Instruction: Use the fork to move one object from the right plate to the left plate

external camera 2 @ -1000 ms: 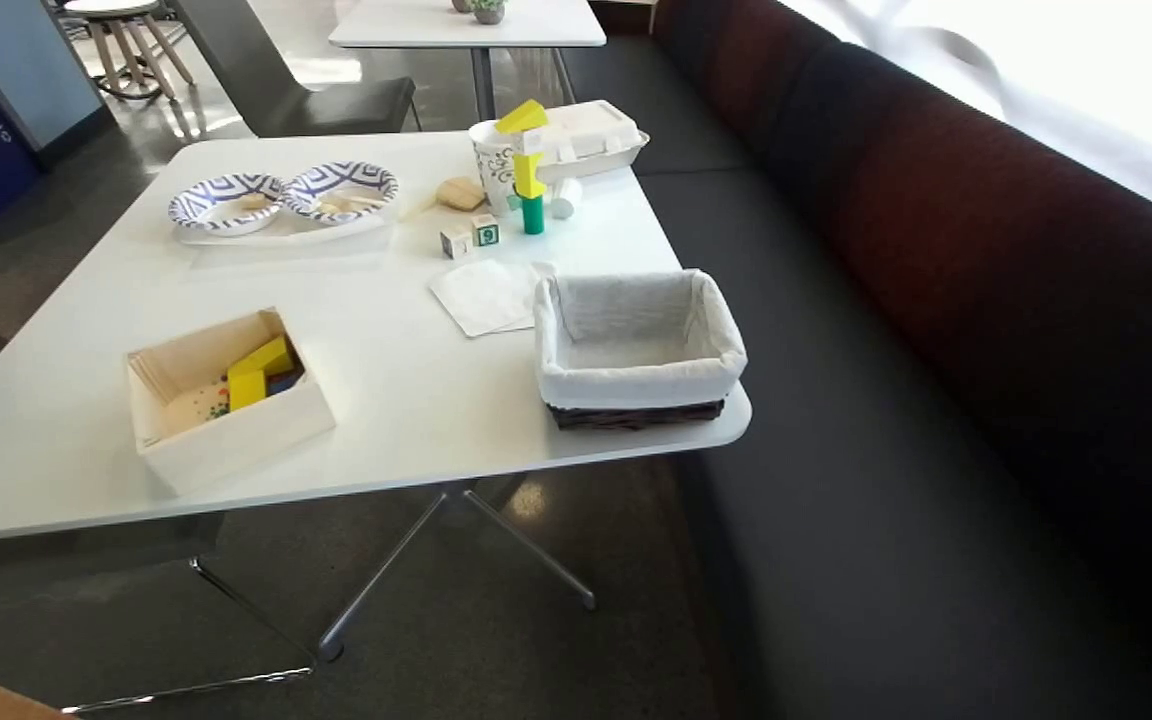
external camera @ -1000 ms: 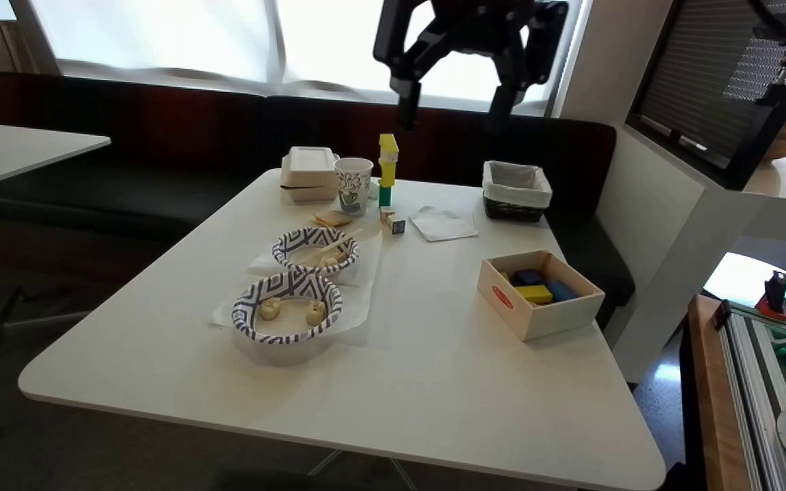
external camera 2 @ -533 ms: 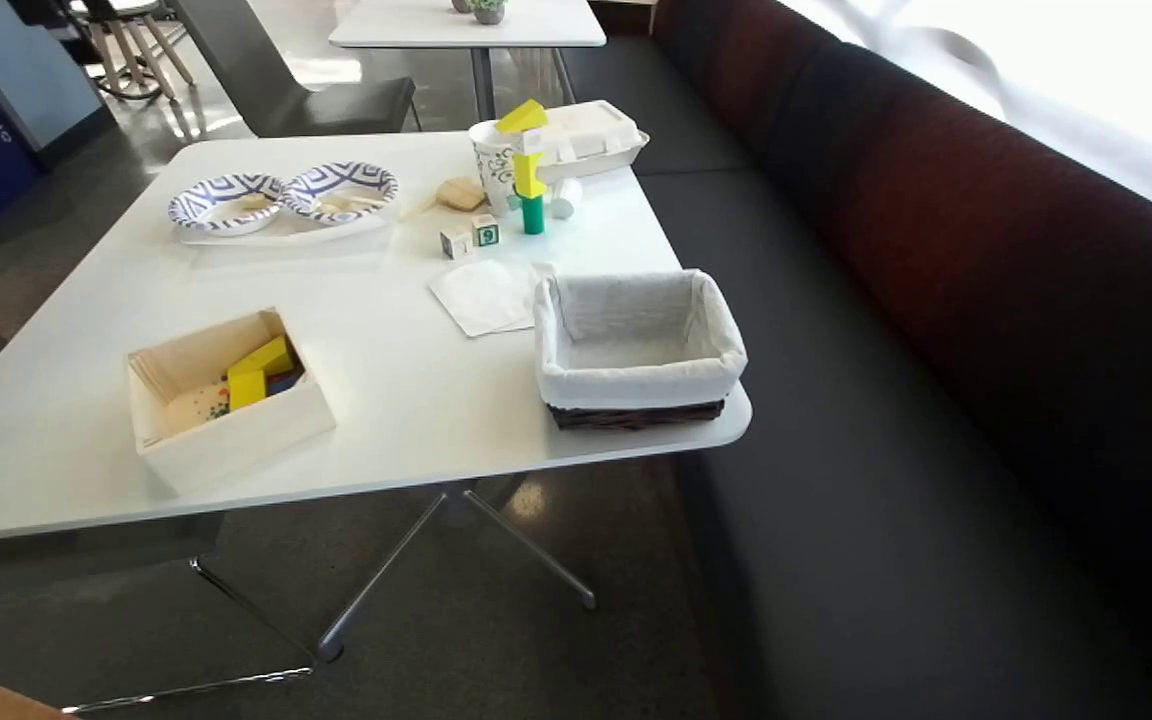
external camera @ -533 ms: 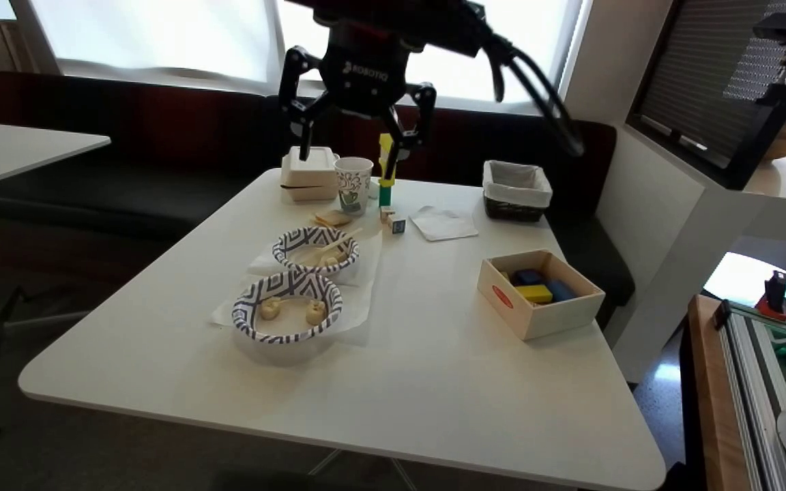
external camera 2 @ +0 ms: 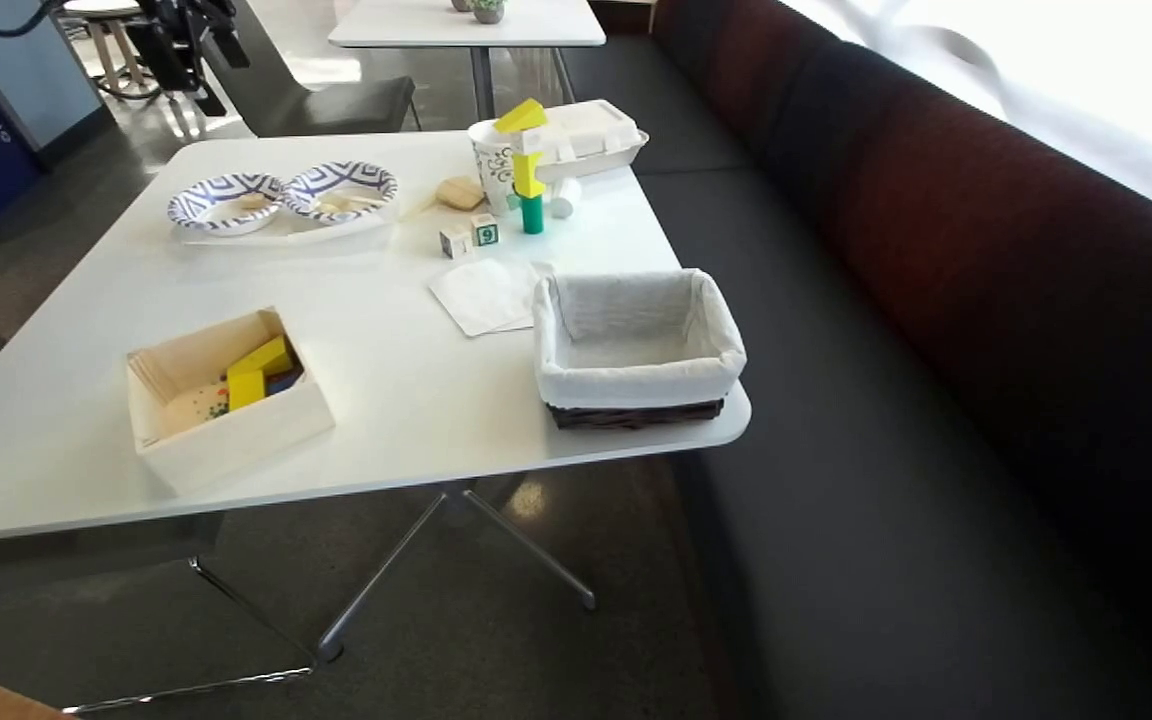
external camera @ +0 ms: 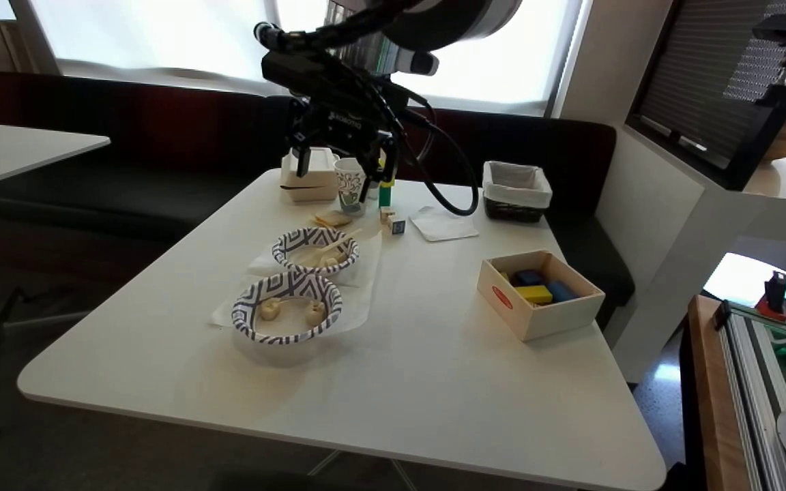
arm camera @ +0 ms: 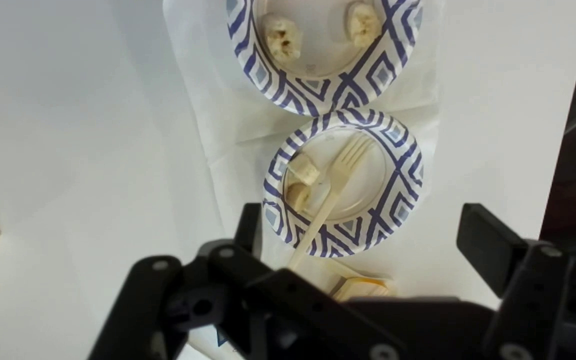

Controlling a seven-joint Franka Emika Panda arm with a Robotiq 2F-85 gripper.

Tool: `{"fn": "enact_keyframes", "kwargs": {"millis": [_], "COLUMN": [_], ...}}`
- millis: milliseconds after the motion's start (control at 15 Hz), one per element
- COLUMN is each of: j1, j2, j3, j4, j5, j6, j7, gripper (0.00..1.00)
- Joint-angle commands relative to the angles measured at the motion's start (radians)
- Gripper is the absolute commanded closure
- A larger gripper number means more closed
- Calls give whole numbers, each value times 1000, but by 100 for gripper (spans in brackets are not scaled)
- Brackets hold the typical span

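Two paper plates with a blue and white pattern touch each other on the white table. One plate (arm camera: 400, 212) holds a pale fork (arm camera: 327, 204) and two pale food pieces (arm camera: 304, 169); the fork's handle sticks out over the rim. The other plate (arm camera: 258, 75) holds two similar pieces (arm camera: 283, 39), set apart. Both plates show in both exterior views. My gripper (arm camera: 363, 225) is wide open and empty, pointing down above the table, with the fork's handle end partly hidden behind it in the wrist view. In an exterior view the gripper (external camera: 334, 179) hangs in front of the cup.
A paper cup (external camera: 351, 181), a takeout box (external camera: 308, 181), a stacked block tower (external camera 2: 530, 180), letter blocks (external camera 2: 485, 230) and a flat tan item (external camera 2: 460, 193) stand near the fork's plate. A wooden box (external camera: 502, 300), a napkin (external camera 2: 484, 298) and a lined basket (external camera 2: 641, 385) are also on the table.
My gripper has moved left and down in an exterior view, from above the table's back to in front of the cup. It stays open. The plates and fork have not moved.
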Motion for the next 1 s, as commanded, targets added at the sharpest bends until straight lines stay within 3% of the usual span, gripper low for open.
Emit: {"fn": "enact_keyframes", "kwargs": {"millis": [0,133,333,600,733,933], "j1": [41,44,139,300,333,332], "j2": [-7,-15,75,201,259,345], "j3": [-38,-36,-170,-343,-356,-332], "j4": [0,0,65,195,246,329], "j5": [23,22,-208,-395,-422,-363], "j6": [-1,-1,57,-6,-34,-85], "j7": [-18,-17,234,506,601,658], "gripper": [0,0,0,0,0,0]}}
